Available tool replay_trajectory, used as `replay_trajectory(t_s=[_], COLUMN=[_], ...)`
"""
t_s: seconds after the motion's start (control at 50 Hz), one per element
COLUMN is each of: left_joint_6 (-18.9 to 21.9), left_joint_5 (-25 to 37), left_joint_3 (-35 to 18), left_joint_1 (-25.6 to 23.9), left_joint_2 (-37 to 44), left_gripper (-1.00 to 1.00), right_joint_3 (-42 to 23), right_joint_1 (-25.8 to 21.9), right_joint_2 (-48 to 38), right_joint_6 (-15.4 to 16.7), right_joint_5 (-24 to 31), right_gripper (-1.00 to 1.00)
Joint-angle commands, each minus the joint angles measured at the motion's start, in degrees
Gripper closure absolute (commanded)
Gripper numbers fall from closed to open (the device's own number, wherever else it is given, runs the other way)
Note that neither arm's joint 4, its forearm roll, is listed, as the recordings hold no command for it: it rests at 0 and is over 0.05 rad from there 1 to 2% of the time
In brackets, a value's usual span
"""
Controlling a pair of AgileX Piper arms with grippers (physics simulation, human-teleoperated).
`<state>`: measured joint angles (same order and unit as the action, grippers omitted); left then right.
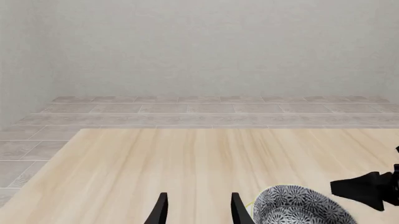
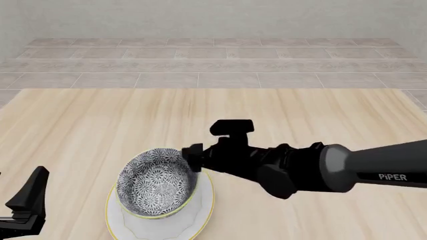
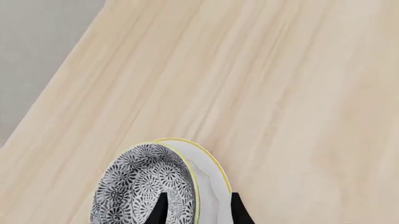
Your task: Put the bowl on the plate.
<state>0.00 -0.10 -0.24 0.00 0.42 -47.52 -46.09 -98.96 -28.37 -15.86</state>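
Observation:
The patterned blue-grey bowl [image 2: 155, 184] with a yellow rim sits on the white plate [image 2: 200, 212] near the table's front, left of centre, and looks slightly tilted. My right gripper [image 2: 191, 157] reaches in from the right to the bowl's far right rim. In the right wrist view the gripper [image 3: 199, 211] is open and straddles that rim: one finger is over the bowl [image 3: 140, 186], the other over the plate [image 3: 212, 179]. My left gripper [image 2: 28, 197] is at the front left, clear of the plate. It is open and empty [image 1: 199, 209], with the bowl [image 1: 298, 205] beside it.
The light wooden table [image 2: 300, 110] ends at a tiled floor [image 2: 213, 65] and a grey wall beyond. The right arm [image 2: 333, 167] stretches across the table's right half, and its black gripper [image 1: 367, 186] shows in the left wrist view.

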Motion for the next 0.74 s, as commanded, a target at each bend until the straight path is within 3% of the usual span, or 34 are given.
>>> replay_trajectory(t_s=[0.02, 0.46, 0.7, 0.74], left_joint_6=[0.0, 0.0, 0.0, 0.0], left_joint_5=[0.0, 0.0, 0.0, 0.0], left_joint_3=[0.0, 0.0, 0.0, 0.0], left_joint_1=[0.0, 0.0, 0.0, 0.0], left_joint_2=[0.0, 0.0, 0.0, 0.0], left_gripper=[-1.00, -1.00, -1.00, -1.00], right_joint_3=[1.7, 5.3, 6.6, 6.7], right_joint_1=[1.8, 7.3, 12.7, 11.5], right_joint_2=[7.3, 29.4, 49.8, 52.3], right_joint_6=[1.8, 7.8, 13.3, 13.0], right_joint_5=[2.1, 10.5, 17.8, 18.2], right_gripper=[-1.00, -1.00, -1.00, -1.00])
